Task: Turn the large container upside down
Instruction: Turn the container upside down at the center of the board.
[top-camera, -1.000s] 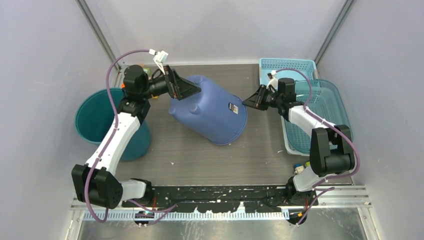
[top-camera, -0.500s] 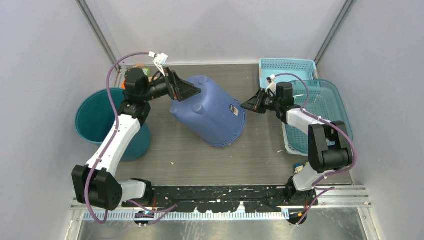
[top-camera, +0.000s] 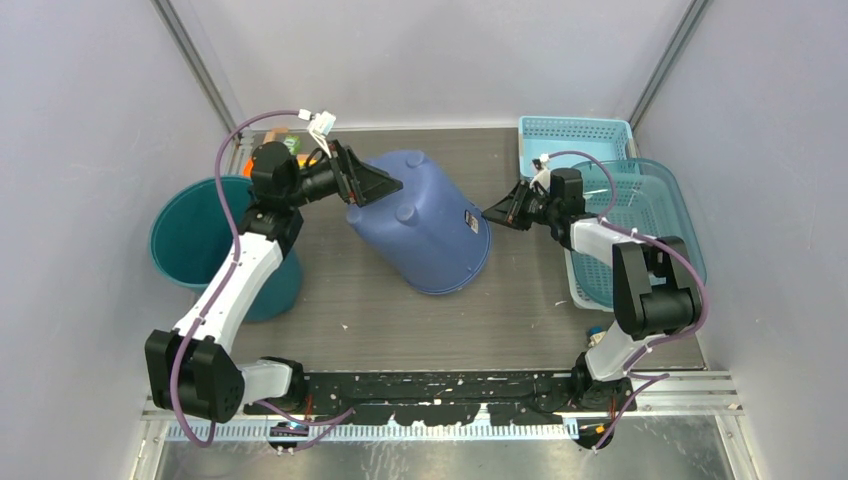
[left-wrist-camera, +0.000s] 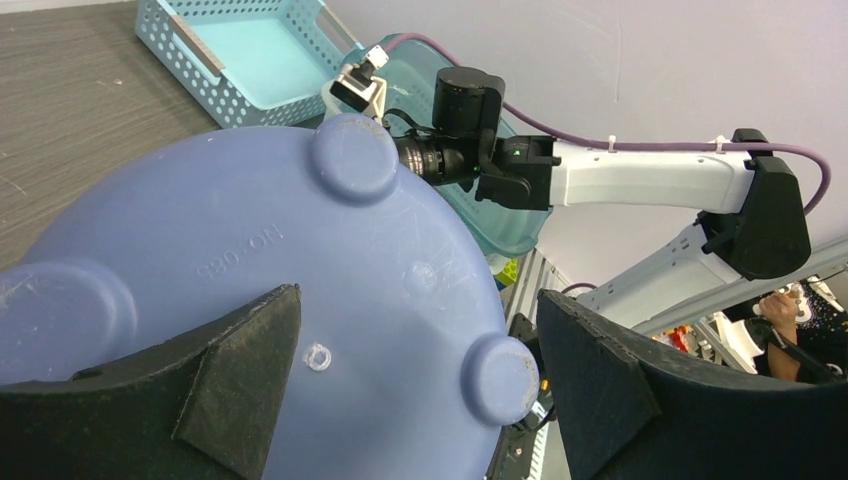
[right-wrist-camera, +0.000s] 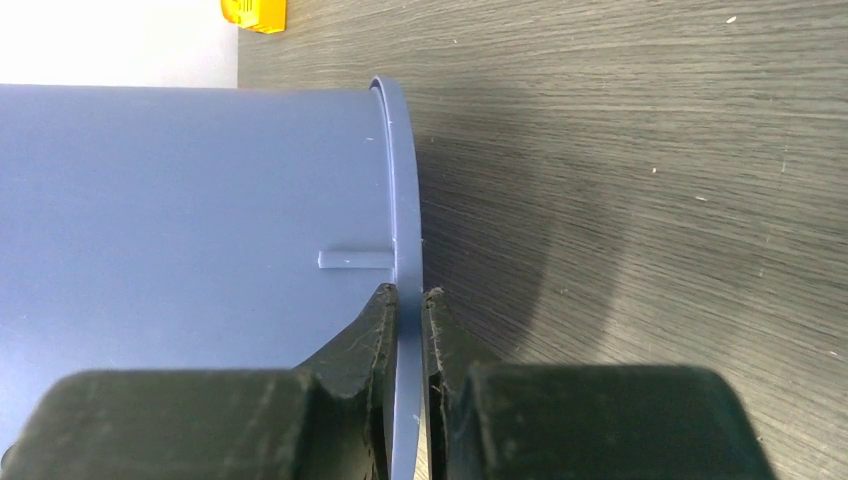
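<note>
The large blue container (top-camera: 425, 220) stands tilted on the table, its footed base turned up and to the left and its rim low at the right. My left gripper (top-camera: 385, 185) is open, with its fingers spread over the base (left-wrist-camera: 300, 260); in the left wrist view the gripper (left-wrist-camera: 417, 300) straddles the round feet. My right gripper (top-camera: 490, 213) is shut on the container's rim (right-wrist-camera: 400, 200). In the right wrist view, that gripper (right-wrist-camera: 410, 295) pinches the thin rim edge just above the table.
A teal bucket (top-camera: 200, 240) stands at the left beside the left arm. A light blue basket (top-camera: 575, 135) and a teal tub (top-camera: 650, 210) sit at the right behind the right arm. Small coloured items (top-camera: 285, 140) lie at the back left corner.
The container has tipped further over, its base turning more upward. My left gripper stayed nearly in place at the base; my right gripper stayed shut on the rim and shifted slightly.
</note>
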